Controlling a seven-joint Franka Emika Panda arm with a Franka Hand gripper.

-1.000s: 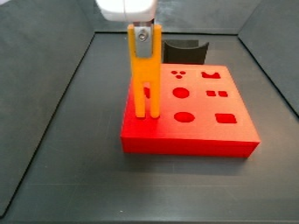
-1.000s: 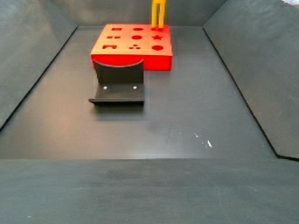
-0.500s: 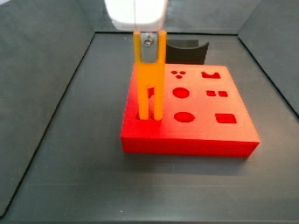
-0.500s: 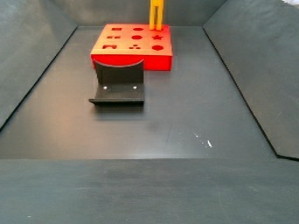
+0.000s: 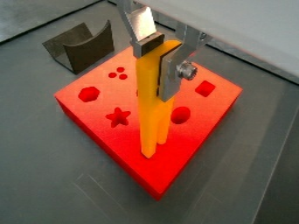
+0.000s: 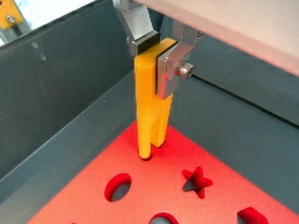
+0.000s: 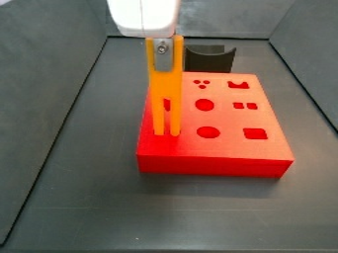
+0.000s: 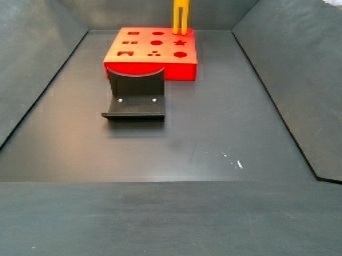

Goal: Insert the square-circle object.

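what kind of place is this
Likely a lab test cell for peg insertion: a dark walled bin floor, a red block with shaped holes, and the gripper holding the orange-yellow bar upright over the block.

gripper (image 5: 163, 52) pointing straight down; fingers (image 6: 138, 33) clamped on sq-circle object (image 5: 155, 96) at its top end

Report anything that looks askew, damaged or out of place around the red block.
Nothing stands out. The gripper holds the square-circle object upright, prongs at the top face of the red block near one edge. The block shows no damage, and the dark fixture stands on the floor apart from it.
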